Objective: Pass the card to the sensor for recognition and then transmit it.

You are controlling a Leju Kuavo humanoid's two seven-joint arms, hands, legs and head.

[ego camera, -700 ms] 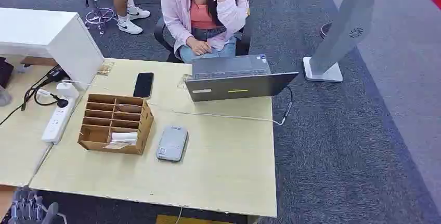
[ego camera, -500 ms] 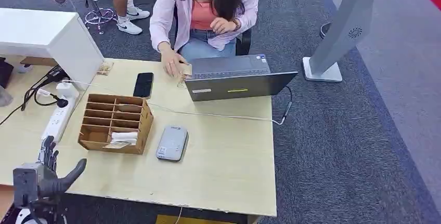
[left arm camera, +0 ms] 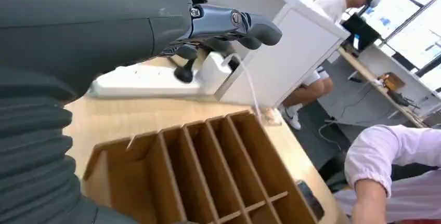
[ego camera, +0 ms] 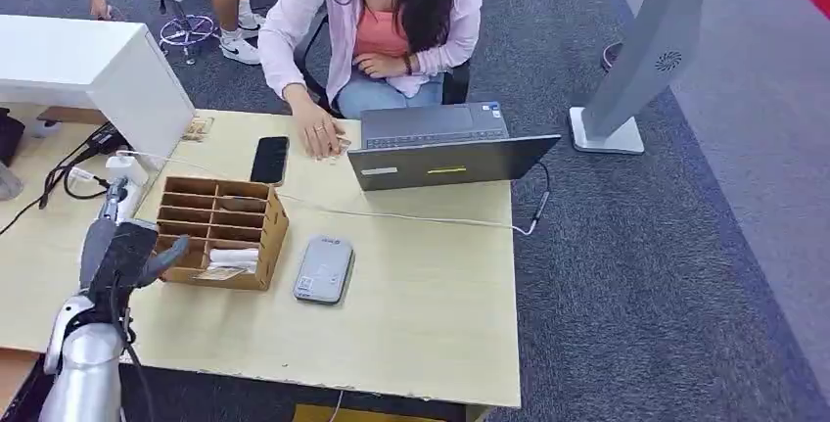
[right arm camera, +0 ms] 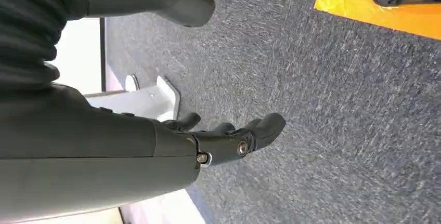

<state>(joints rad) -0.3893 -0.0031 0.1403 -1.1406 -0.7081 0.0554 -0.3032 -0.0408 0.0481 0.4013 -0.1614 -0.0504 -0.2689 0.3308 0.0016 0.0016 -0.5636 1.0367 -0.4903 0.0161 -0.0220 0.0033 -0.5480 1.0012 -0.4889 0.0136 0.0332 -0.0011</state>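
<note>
Only the left hand is at work here. From the head, the left hand (ego camera: pixel 127 251) hangs over the bench (ego camera: pixel 411 324) beside the wooden organizer (ego camera: pixel 220 231), fingers apart and holding nothing; a pale card (ego camera: pixel 223 272) lies in its nearest slot, the grey sensor (ego camera: pixel 324 269) just beside. A seated person's hand (ego camera: pixel 319 138) rests near a laptop (ego camera: pixel 445 153) and phone (ego camera: pixel 270 159). Left wrist: organizer compartments close up and a power strip (left arm camera: pixel 151 81), the card cut off. Right wrist: right hand (right arm camera: pixel 156 146) over grey carpet (right arm camera: pixel 338 104), fingers loosely spread, empty.
</note>
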